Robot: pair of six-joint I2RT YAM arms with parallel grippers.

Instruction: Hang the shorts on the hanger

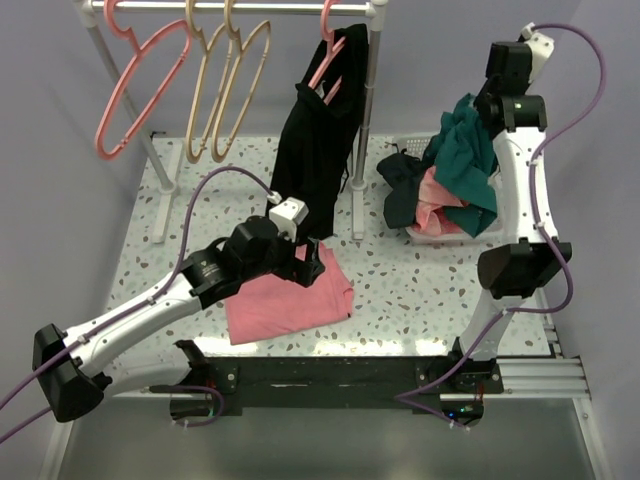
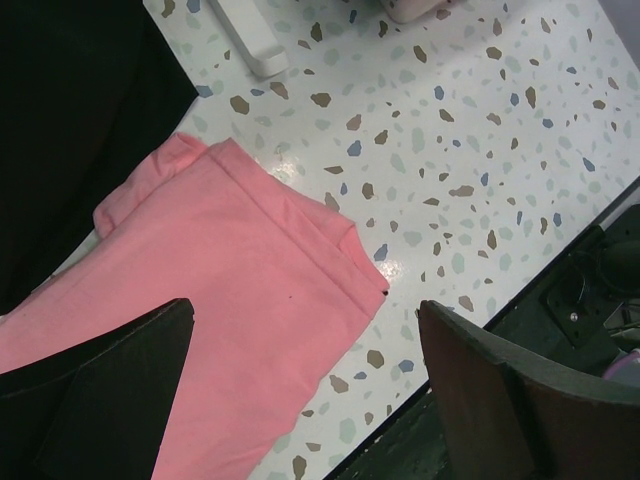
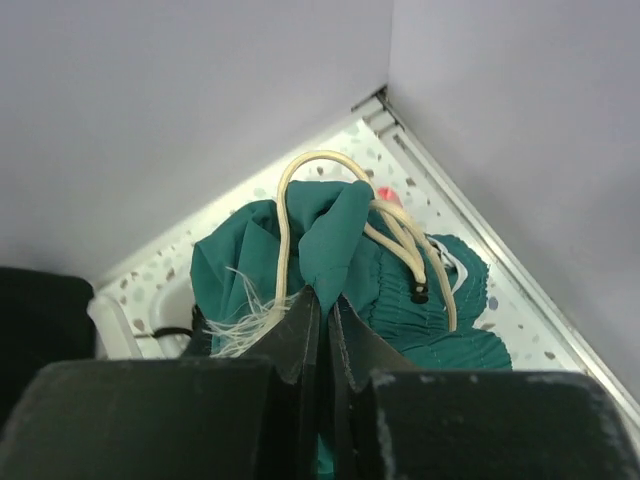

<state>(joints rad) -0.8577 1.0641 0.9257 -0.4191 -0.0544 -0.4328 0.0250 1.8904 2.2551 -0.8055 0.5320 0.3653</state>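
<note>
The teal-green shorts (image 1: pixel 468 150) hang bunched from my right gripper (image 1: pixel 484 103), lifted above the white basket (image 1: pixel 436 233) at the back right. In the right wrist view the gripper (image 3: pixel 326 293) is shut on a fold of the shorts (image 3: pixel 345 240), with the pale drawstring (image 3: pixel 285 215) looping over them. Two tan hangers (image 1: pixel 211 95) hang side by side on the rail at the back left. My left gripper (image 1: pixel 305 266) is open and empty, low over the flat pink cloth (image 1: pixel 288 297); its view (image 2: pixel 300 390) shows the pink cloth (image 2: pixel 200 290) between the fingers.
A long black garment (image 1: pixel 318 155) hangs on a pink hanger (image 1: pixel 330 50) from the rail's right end. Another pink hanger (image 1: pixel 135 95) hangs at the rail's left. The basket holds pink and dark clothes (image 1: pixel 405 190). The rack's white posts (image 1: pixel 362 130) stand on the speckled table (image 1: pixel 420 290).
</note>
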